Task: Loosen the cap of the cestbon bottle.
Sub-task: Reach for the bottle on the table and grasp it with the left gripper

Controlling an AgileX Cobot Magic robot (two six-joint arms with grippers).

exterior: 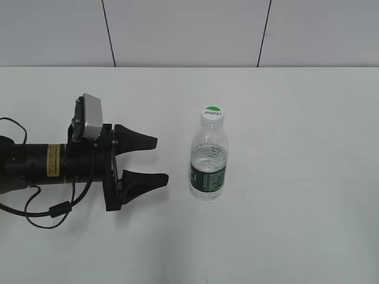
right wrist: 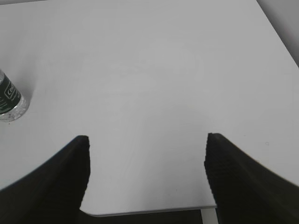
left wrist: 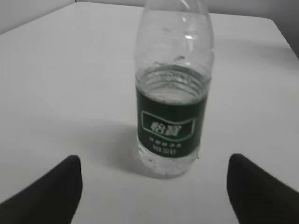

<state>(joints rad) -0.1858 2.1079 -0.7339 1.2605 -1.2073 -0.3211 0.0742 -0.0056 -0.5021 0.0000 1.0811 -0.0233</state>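
The cestbon bottle [exterior: 208, 161] stands upright on the white table, clear with a dark green label band. Its white cap [exterior: 213, 113] with a green half-circle sits on top. My left gripper [exterior: 159, 160] is open and empty, lying low to the bottle's left with a gap between its fingertips and the bottle. In the left wrist view the bottle [left wrist: 172, 98] stands ahead between the open fingers [left wrist: 154, 179]; the cap is cut off there. My right gripper [right wrist: 146, 163] is open and empty above the table's edge, out of the exterior view. The bottle's base [right wrist: 10, 103] shows at its far left.
The white table [exterior: 296, 207] stretches round the bottle. A grey panelled wall [exterior: 189, 32] runs behind it. The table's near edge and corner [right wrist: 140, 210] show under the right gripper. Black cables [exterior: 35, 207] trail by the left arm.
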